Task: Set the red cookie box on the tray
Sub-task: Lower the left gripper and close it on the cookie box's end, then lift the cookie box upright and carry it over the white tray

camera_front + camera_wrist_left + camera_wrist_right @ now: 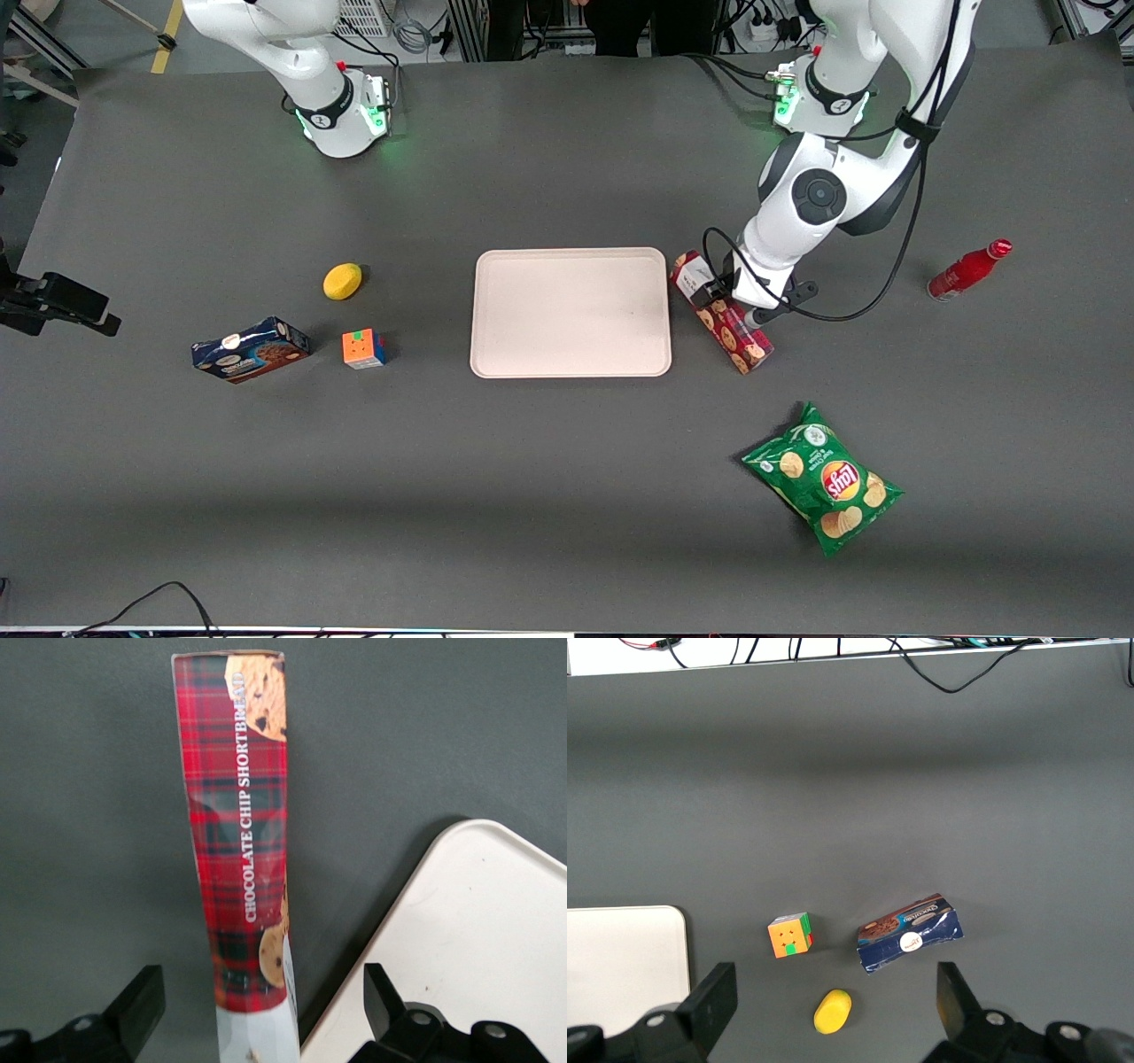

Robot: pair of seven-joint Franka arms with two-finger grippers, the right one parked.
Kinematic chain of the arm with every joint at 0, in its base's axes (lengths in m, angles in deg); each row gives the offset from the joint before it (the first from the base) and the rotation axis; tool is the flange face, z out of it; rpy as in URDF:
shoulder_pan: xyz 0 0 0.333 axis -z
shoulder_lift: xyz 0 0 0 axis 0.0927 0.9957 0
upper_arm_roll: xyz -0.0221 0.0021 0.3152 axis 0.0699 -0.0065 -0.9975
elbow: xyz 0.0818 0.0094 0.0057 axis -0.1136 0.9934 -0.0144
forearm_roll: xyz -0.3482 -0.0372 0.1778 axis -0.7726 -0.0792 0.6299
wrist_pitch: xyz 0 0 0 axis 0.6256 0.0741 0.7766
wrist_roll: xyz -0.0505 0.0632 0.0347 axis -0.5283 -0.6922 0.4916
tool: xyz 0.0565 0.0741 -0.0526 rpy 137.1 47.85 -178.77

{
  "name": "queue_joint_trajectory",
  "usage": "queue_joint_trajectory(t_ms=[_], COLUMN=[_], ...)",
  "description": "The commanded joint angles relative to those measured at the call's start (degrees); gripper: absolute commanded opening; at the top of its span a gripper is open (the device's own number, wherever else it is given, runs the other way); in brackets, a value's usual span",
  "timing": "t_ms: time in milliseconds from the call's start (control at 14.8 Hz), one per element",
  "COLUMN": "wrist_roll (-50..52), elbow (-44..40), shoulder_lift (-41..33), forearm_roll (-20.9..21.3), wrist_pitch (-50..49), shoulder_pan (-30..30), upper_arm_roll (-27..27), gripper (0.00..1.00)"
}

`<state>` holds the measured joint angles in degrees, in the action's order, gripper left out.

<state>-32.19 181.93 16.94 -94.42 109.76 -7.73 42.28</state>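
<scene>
Hand (261,1014) open astride one red cookie box (244,842), seemingly not touching, one tray (469,939) beside.

Red cookie box (732,329) just beside tray (570,312)

red cookie box (244,859): in the left wrist view its white end is cut off by the picture's edge; in the front view its middle is hidden under the arm's wrist.
gripper (266,1014): wrist view shows only the tips of both fingers (137,1005), spread either side of the box; the rest is cut off. From the front it is partly hidden by the wrist.
tray (461,930): only one rounded corner shows in the wrist view.
small print on the white end panel: too small to read.
</scene>
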Motion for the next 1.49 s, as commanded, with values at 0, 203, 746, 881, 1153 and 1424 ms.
queue_joint_trajectory(t_ms=[0,203,746,881,1153,1424], wrist_roll=[2.0,2.0,2.1,2.1,2.1,2.0], elbow=[-1.0,-0.9,-1.1,-1.4,-1.8,-3.4], shoulder_lift=[3.9,5.8,9.6,10.1,10.0,9.6], forearm_roll=[1.6,3.2,4.6,4.6,4.6,5.0], wrist_pitch=[2.1,3.4,7.5,7.6,7.7,6.0], shoulder_pan=[-0.1,-0.1,0.1,0.1,0.1,0.1], upper_arm_roll=[-0.4,-1.4,-2.4,-2.4,-2.4,-2.4], gripper=[1.0,1.0,1.0,0.95,0.27,0.04])
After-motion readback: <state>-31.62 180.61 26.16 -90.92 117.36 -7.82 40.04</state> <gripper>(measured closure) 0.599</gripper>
